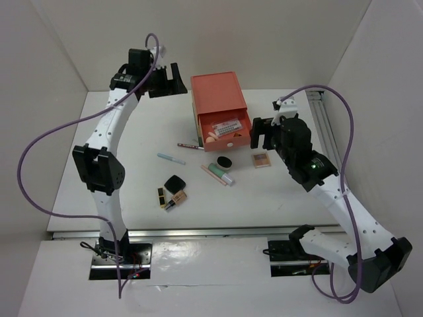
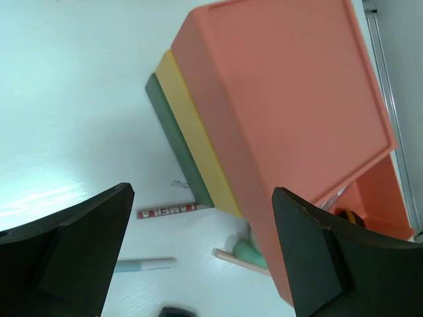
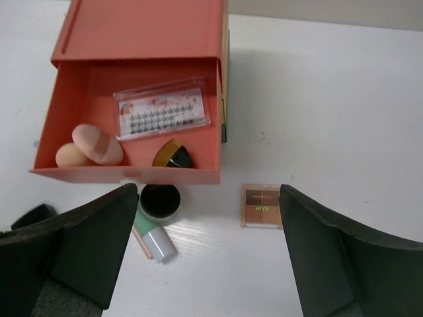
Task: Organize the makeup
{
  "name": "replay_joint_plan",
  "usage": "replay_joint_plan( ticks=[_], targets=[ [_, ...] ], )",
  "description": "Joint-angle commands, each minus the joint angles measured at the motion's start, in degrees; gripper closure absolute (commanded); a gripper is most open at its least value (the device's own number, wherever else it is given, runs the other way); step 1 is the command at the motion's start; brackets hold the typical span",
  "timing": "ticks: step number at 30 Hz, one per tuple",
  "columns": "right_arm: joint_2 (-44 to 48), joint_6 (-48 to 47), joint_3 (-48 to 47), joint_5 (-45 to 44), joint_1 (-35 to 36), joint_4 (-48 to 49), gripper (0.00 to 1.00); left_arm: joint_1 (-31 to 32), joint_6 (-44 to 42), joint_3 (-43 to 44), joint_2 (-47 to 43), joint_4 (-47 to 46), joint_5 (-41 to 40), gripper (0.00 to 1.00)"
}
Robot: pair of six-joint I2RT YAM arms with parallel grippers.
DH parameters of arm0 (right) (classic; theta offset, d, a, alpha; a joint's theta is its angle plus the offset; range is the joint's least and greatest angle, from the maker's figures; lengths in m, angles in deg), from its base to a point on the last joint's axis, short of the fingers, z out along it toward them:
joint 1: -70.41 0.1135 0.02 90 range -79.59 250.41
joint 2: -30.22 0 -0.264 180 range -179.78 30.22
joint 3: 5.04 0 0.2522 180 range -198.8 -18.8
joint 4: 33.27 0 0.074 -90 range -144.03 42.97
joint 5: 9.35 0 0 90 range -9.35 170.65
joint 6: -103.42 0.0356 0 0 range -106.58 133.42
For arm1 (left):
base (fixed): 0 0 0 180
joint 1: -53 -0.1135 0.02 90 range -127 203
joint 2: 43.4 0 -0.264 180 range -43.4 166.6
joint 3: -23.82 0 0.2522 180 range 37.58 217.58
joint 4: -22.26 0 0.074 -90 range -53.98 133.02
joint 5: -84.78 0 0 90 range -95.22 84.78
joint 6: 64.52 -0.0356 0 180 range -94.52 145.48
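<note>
My left end effector [image 2: 201, 198] hangs open and empty above the far left side of the drawer box [image 1: 217, 89], at the far part of the counter [image 1: 132, 132]. My right end effector [image 3: 208, 190] is open too, with nothing between its fingers, just right of the box's pulled-out coral drawer [image 3: 125, 173]. In that drawer lie two sponges [image 3: 97, 143], a clear lash case [image 3: 162, 109] and a small black-gold piece [image 3: 172, 155]. The rest of the makeup sits on the counter. A round pot [image 3: 159, 201] and a mint tube [image 3: 153, 238] lie close together just near of the drawer, with a palette [image 3: 261, 205] to their right. Left of them are a red pencil [image 1: 190, 145] and a pale pencil [image 1: 170, 158] — and nearer still a black compact [image 1: 174, 183], with a lipstick [image 1: 161, 197] and a beige stick [image 1: 177, 197] beside it.
</note>
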Motion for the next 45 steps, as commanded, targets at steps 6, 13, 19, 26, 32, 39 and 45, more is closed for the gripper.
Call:
replay_joint_plan(
  ticks=[6, 13, 19, 26, 32, 39, 45],
  targets=[
    [-1.83, -1.75, 3.50, 4.26, 3.56, -1.08, 0.10, 2.44, 8.74, 3.26, 5.95, -5.68, 5.81, 0.02],
    [-3.14, -1.67, 7.90, 6.01, 5.50, -0.04, 0.13, 2.44, 12.69, 1.67, 7.96, -9.91, 5.81, 0.05],
    [-8.85, 0.35, 8.61, 6.54, 5.50, 7.26, 0.20, 3.76, 12.69, 1.67, 11.30, -9.91, 1.42, 0.10],
    [-15.61, 2.03, 7.56, 9.09, 6.03, 15.87, 0.38, 6.04, 11.99, 0.36, 12.54, -9.91, -2.19, 0.23],
    [-20.46, 4.65, 4.57, 9.01, 6.03, 20.26, 0.54, 6.57, 11.99, -1.48, 12.54, -9.91, -3.51, 0.45],
    [-23.53, 7.30, 4.04, 5.75, 6.03, 29.67, 0.72, 7.10, 11.37, -2.54, 12.54, -9.91, -3.51, 0.54],
    [-29.15, 5.46, -2.46, 3.83, 6.03, 31.00, 0.74, 7.10, 10.15, -2.54, 12.54, -9.91, -4.03, 0.55]
  ],
)
